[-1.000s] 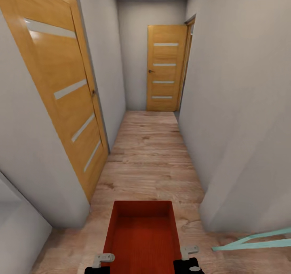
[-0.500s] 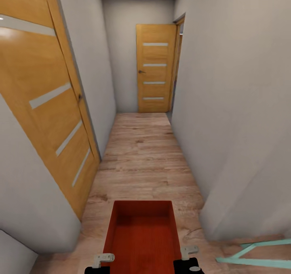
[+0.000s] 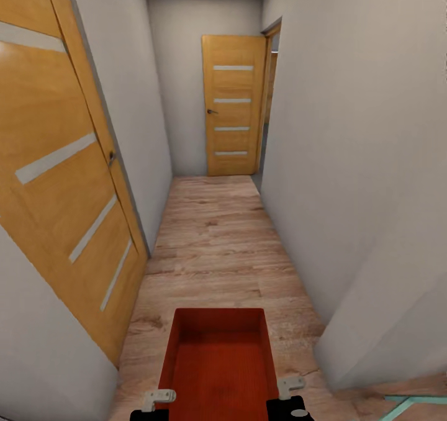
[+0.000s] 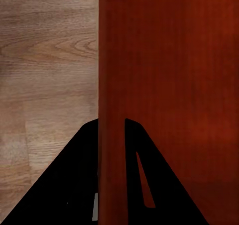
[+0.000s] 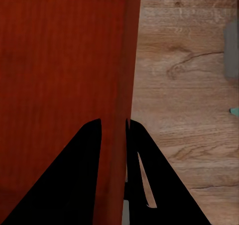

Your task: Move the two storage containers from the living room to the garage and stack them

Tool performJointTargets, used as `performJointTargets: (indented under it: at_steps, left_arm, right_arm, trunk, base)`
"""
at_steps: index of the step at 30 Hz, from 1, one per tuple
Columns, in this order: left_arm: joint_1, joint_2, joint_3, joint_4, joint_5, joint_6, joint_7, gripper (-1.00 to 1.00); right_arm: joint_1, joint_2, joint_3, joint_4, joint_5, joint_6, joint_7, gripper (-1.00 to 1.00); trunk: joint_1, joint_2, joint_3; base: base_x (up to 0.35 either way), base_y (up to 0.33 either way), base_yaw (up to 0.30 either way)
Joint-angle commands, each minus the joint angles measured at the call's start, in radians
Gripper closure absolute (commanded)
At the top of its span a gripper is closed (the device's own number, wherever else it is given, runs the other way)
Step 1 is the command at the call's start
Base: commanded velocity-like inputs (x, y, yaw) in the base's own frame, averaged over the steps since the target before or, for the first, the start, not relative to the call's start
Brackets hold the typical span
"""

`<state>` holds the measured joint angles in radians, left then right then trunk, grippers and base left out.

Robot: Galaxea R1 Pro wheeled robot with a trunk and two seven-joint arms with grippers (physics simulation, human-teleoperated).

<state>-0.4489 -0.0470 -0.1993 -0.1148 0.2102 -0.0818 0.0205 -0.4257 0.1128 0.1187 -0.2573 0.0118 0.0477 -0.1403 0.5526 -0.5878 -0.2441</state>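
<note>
One orange-red open-top storage container [image 3: 217, 362] is held just in front of me, above the light wood plank floor [image 3: 214, 241] of a narrow hallway. My left gripper [image 3: 155, 399] is shut on its left side wall and my right gripper [image 3: 290, 385] on its right side wall. In the left wrist view the dark fingers [image 4: 74, 180] of the left gripper [image 4: 110, 123] straddle the thin wall of the container [image 4: 169, 60]. The right wrist view has the right gripper [image 5: 113, 121] clamped likewise on the container [image 5: 64, 60].
An orange wooden door [image 3: 56, 179] stands close on the left. Another door [image 3: 233, 104] stands open at the end of the hallway, with a doorway [image 3: 268, 98] beside it on the right. A grey wall corner [image 3: 338, 328] juts in near right, and a teal strip [image 3: 410, 403] lies past it.
The whole view has advanced down the hallway and turned slightly, so the camera moved. The container and both grippers keep the same place in the picture.
</note>
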Motion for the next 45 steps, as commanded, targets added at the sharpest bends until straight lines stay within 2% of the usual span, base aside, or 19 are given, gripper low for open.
performJointTargets:
  at_steps: [1,9,45]
  left_arm:
    - [-0.001,-0.002,-0.043,0.003,0.012,-0.003,-0.002,1.00]
    - [-0.001,-0.002,-0.043,0.003,0.012,-0.003,-0.002,1.00]
    - [-0.001,-0.002,-0.043,0.003,0.012,-0.004,-0.002,1.00]
  right_arm:
    - [-0.001,0.001,0.021,-0.003,-0.004,0.004,0.001,1.00]
    - [-0.001,0.001,0.021,-0.003,-0.004,0.004,0.001,1.00]
    - [-0.001,0.001,0.021,-0.003,-0.004,0.004,0.001,1.00]
  trunk:
    - [0.001,-0.001,-0.001]
    - [0.001,-0.001,-0.001]
    - [0.001,-0.001,-0.001]
  base:
    - [0.324,0.139,-0.230]
    - [0.324,0.137,-0.159]
    - [0.324,0.114,-0.033]
